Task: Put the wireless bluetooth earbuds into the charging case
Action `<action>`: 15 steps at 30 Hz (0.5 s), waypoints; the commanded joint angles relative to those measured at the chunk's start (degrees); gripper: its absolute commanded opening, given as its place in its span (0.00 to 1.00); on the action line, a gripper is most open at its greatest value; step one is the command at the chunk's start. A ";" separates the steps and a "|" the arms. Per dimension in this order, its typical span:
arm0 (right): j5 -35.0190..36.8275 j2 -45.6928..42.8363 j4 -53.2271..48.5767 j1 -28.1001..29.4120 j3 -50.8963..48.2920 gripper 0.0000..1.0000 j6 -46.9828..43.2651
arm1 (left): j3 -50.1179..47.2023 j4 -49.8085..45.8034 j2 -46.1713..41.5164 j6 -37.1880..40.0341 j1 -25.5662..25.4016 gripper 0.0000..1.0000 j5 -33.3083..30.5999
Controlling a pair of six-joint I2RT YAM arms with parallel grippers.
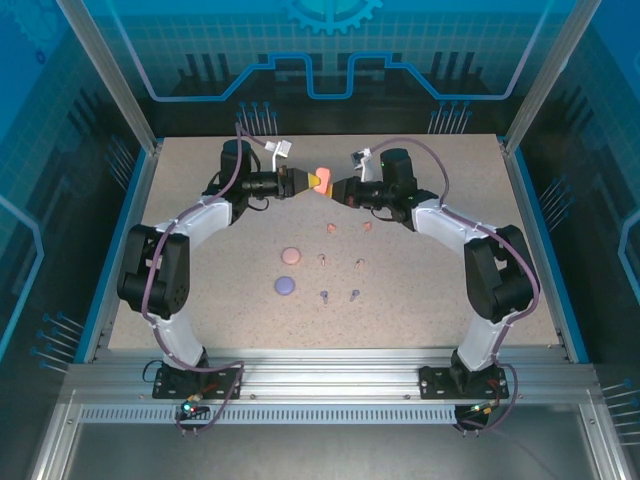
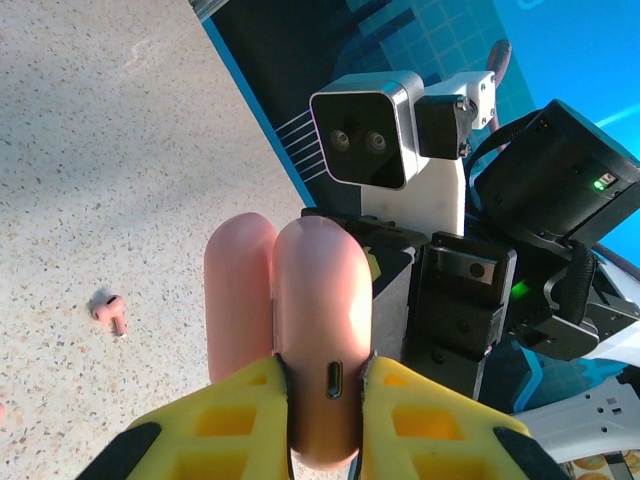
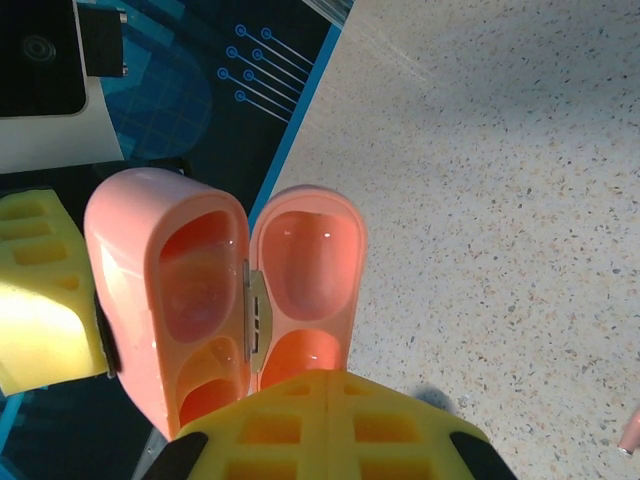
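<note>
Well, two tiny coral stemmed plastic earbuds (image 1: 331, 228) lie on the speckled table (image 1: 200, 300), well apart from their case. They look very light, hard and slippery. I would pinch one gently across its round head, not the thin stem. The glossy coral hinged charging case (image 3: 230, 300) hangs open and empty in the air. The left gripper (image 2: 330, 420) is clamped on its body, and the right gripper (image 1: 337, 187) is closed on nothing, its fingertips up against the open case.

Coral charging case (image 3: 130, 250), yellow claw pads (image 2: 230, 420), speckled beige table (image 1: 430, 300), purple case (image 1: 284, 286)
</note>
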 commanded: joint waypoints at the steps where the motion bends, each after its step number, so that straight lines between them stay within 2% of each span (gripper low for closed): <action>1: 0.27 0.61 0.26 1.38 1.79 0.04 0.36 | -1.16 3.77 0.42 -1.40 -0.86 0.00 1.02; 2: 0.76 0.67 0.11 1.40 1.79 0.16 0.44 | -1.18 4.06 0.51 -1.69 -0.83 0.00 0.93; 3: 1.17 0.66 0.18 1.38 1.73 0.19 0.60 | -1.19 4.26 0.63 -1.83 -0.84 0.00 0.91; 9: 2.69 2.37 1.21 1.14 2.20 0.28 1.65 | -1.96 6.26 1.43 -3.09 -0.87 0.00 0.63; 11: 2.56 4.06 2.74 0.81 2.73 0.24 2.98 | -2.84 8.07 2.04 -4.07 -0.86 0.00 0.19; 15: 2.01 7.29 5.12 0.50 3.70 0.04 5.08 | -4.27 12.10 3.84 -6.69 -0.86 0.00 -0.73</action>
